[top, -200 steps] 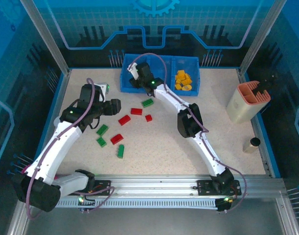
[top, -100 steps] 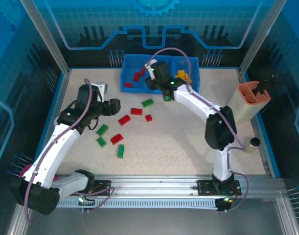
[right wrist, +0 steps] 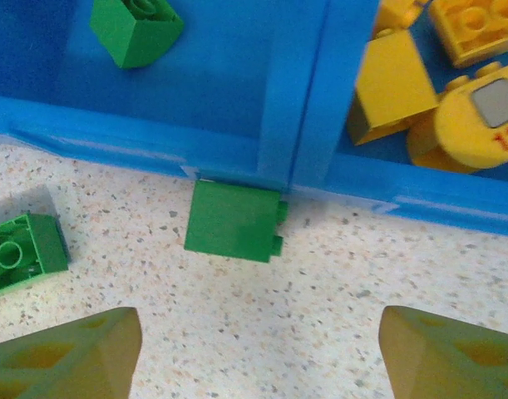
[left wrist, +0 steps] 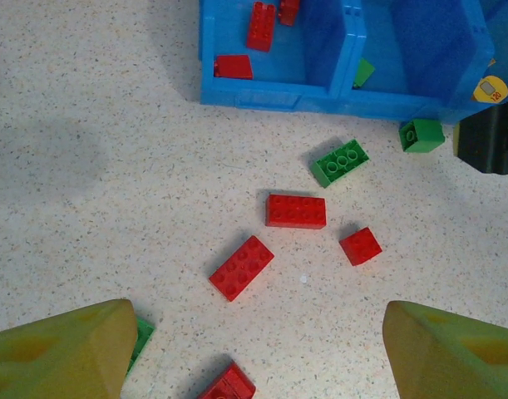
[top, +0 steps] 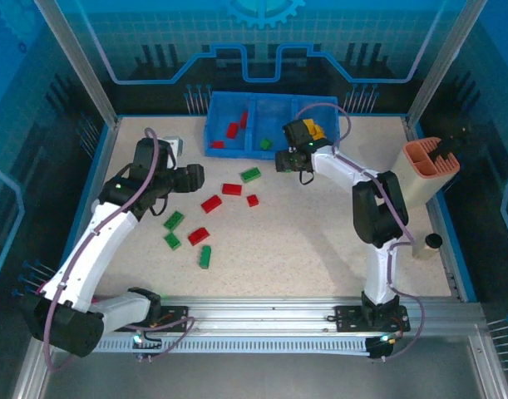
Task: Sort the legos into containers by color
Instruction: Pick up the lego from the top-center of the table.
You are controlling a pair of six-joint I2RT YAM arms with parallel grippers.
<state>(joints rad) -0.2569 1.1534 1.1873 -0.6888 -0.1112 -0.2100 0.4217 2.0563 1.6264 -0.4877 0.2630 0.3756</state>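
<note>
**Both grippers open and empty; a green brick lies against the outside of the tray**

The right gripper (right wrist: 258, 324) hangs at the front of the blue tray (left wrist: 270, 96), near the divider between the middle and right compartments. Its fingers (right wrist: 62, 353) stand wide apart with nothing between them. On the table (top: 320, 241), a green brick (right wrist: 234, 220) lies on its side, touching the tray's front wall at the foot of that divider. A second green brick (right wrist: 21, 253) sits upside down on the table to its left, apart from the tray. Inside the middle compartment rests a tilted green brick (right wrist: 135, 29). The right compartment holds yellow bricks (right wrist: 391, 83) and a round yellow piece (right wrist: 478, 116) with a label.

The left gripper (left wrist: 254, 328) hovers over the left part of the table, spread wide and holding nothing. Ahead of it, loose on the table, lie three red bricks (left wrist: 295, 210), well apart from each other. A fourth red brick (left wrist: 229, 384) sits at the bottom edge of the left wrist view. A bit of green brick (left wrist: 139, 337) peeks out from behind the left finger.

The left compartment holds sorted red bricks (left wrist: 260, 25). In the top view, three more green bricks (top: 174, 220) lie scattered on the table near the left arm. A salmon and beige holder (top: 421, 174) stands at the table's right side.
</note>
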